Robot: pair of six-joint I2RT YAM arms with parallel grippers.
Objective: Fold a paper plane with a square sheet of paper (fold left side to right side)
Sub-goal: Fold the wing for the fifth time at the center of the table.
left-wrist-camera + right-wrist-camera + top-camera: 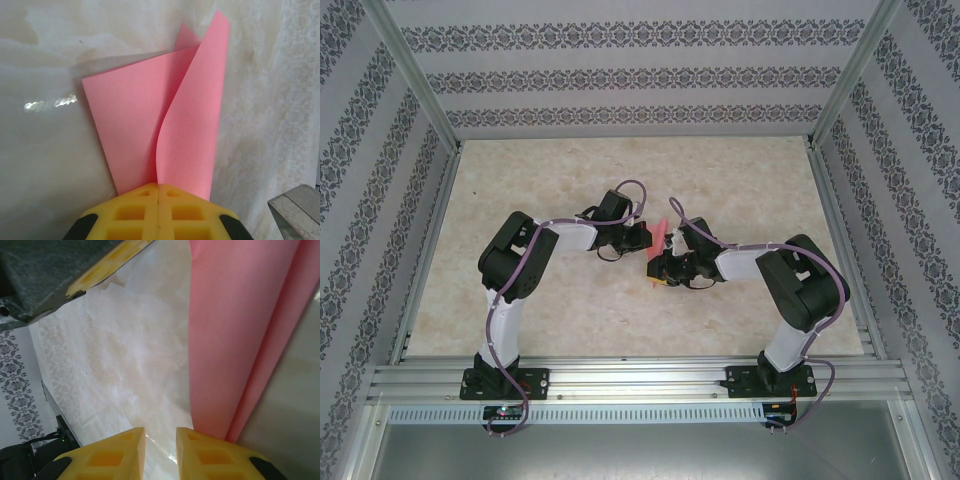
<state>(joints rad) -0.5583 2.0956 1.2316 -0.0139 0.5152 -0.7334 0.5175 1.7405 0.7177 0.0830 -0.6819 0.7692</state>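
The square sheet of paper (150, 125) is held half folded over the middle of the table (520, 200). Its long axis is pointed away from the left gripper (158, 192), whose fingers are pressed together on its near corner. From above, only a thin pink strip is seen between the arms. The right gripper (160, 452) is parted narrowly around nothing, and the paper is seen just beside one finger.

The top camera looks down from above and behind me over the whole table (570, 320). The wrist cameras peer past my left pincer (158, 189) and right pincer (160, 435), close upon the pink sheet (145, 125), which all three share.
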